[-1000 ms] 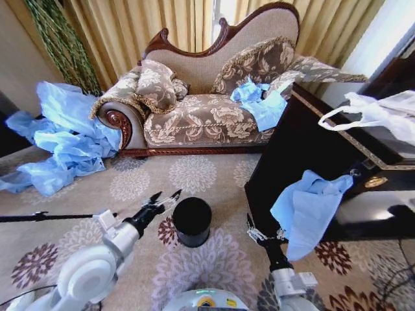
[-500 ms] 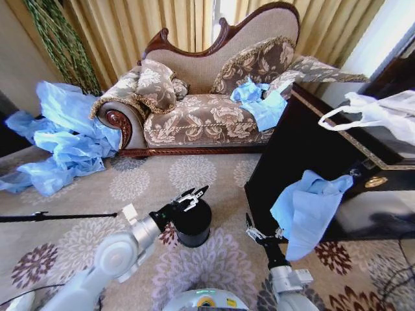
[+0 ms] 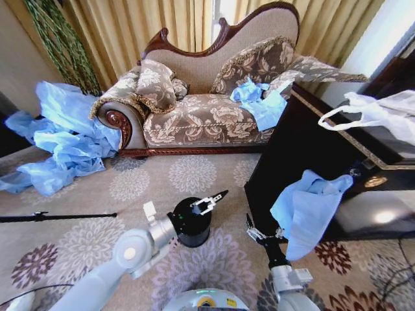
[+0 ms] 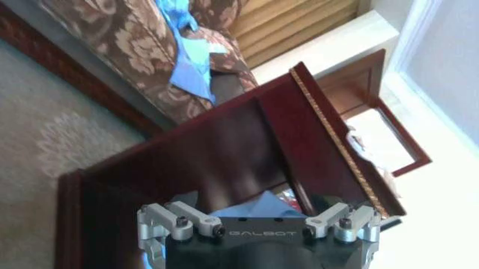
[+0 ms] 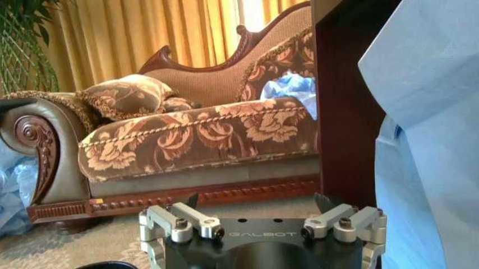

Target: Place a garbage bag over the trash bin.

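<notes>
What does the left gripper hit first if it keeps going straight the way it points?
Probably the dark wooden cabinet's side panel. The left gripper, jaws open above the small black cylindrical trash bin, points at that panel, with the light-blue plastic garbage bag draped nearby. Depth unclear.

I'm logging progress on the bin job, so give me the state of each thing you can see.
Trash bin: upright on the carpet, no bag on it.
Garbage bag: draped over the dark table's edge, hanging loose.
Left claw: open, over the bin's rim.
Right claw: open, low beside the hanging bag.
White plastic bag: lying on the table.
</notes>
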Robot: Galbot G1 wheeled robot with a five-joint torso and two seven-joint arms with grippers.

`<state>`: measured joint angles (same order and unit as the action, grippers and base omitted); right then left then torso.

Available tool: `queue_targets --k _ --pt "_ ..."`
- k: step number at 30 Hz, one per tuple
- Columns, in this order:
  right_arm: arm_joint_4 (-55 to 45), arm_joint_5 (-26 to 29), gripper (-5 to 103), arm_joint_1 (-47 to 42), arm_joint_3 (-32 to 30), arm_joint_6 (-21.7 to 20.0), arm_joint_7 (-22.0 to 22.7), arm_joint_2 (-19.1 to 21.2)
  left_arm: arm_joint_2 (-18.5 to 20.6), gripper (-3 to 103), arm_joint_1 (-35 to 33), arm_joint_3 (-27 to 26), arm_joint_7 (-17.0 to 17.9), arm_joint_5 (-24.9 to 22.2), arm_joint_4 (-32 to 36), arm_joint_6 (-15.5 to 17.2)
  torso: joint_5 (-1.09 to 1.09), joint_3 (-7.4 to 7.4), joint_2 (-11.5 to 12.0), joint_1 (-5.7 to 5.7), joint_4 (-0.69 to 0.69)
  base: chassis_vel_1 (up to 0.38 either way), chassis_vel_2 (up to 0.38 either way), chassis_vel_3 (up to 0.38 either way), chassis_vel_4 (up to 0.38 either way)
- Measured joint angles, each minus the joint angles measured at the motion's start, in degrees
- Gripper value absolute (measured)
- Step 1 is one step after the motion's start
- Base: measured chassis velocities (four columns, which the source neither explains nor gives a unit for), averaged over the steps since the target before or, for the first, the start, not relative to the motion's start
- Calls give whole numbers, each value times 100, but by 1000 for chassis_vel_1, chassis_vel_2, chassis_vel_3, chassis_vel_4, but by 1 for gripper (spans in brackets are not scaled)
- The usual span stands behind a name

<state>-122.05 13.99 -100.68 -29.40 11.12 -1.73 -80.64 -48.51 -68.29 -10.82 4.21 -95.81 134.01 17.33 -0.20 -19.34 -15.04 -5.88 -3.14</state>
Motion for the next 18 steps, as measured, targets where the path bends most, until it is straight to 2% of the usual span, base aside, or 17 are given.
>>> queue_targets --k 1,4,5,9,10,18 --pt "0 0 100 0 0 0 0 0 0 100 0 0 0 0 0 0 0 0 0 0 0 0 0 0 0" --pt "15 -5 100 6 2 1 -1 26 -124 100 670 628 37 -70 -183 42 0 0 0 0 -4 0 0 0 0" --pt "15 -5 100 6 2 1 -1 26 -124 100 670 628 37 -70 -183 42 0 0 0 0 -4 0 0 0 0" --pt "41 -58 100 22 16 1 14 15 -417 100 1547 1387 200 -83 -553 60 2 0 0 0 -4 0 0 0 0" --pt "41 -58 100 22 16 1 14 15 -417 100 1547 1387 200 -83 -553 60 2 0 0 0 -4 0 0 0 0" --pt "93 -100 100 -29 -122 18 28 3 -1524 100 2716 2454 477 -198 -1347 28 2 -1 0 0 -3 0 0 0 0"
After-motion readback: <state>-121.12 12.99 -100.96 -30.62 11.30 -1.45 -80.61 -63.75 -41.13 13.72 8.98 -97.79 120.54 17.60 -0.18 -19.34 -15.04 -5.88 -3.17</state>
